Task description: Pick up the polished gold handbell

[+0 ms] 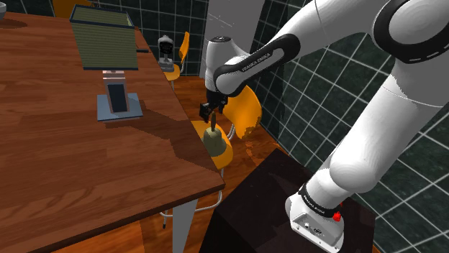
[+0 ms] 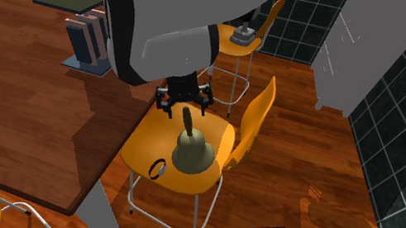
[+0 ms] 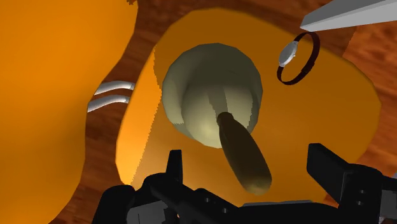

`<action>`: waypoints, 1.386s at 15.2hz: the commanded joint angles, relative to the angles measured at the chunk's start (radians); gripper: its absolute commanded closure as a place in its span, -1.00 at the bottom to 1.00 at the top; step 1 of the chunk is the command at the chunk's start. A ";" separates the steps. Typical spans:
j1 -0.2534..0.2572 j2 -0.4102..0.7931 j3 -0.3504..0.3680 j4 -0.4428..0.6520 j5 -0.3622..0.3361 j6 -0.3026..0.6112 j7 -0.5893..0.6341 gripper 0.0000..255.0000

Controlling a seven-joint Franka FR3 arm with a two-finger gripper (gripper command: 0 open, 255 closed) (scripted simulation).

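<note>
Shoulder view: past the table (image 1: pixel 86 165) edge, down by the orange chair (image 1: pixel 248 108). Gripper (image 1: pixel 210 113) just above the bell (image 1: pixel 214 141), bell upright on the seat, handle pointing up at the gripper. Hard to judge from here whether touching or apart.

Second exterior view: bell (image 2: pixel 192 151) dull gold, upright about mid-seat on the chair (image 2: pixel 148 135), with a watch (image 2: pixel 158 167) lying just beside it. Gripper (image 2: pixel 185 98) right over the handle tip, jaws apart, nothing clamped.

Wrist view: looking down along the handle (image 3: pixel 245 153) onto the bell (image 3: pixel 207 89). Fingers (image 3: pixel 331 172) spread wide to either side of the handle tip, touching neither side.

As for progress, by judgement: approach and lining-up as good as done. Left to do: the last bit of descent, closing on the handle, and the lift. Bell not yet grasped, resting on the seat.
</note>
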 commanded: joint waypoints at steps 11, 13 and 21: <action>0.000 -0.006 0.000 0.002 0.003 -0.007 -0.003 1.00; 0.000 -0.024 0.002 0.010 0.012 -0.032 -0.012 1.00; 0.001 -0.092 0.004 0.049 0.043 -0.135 -0.044 1.00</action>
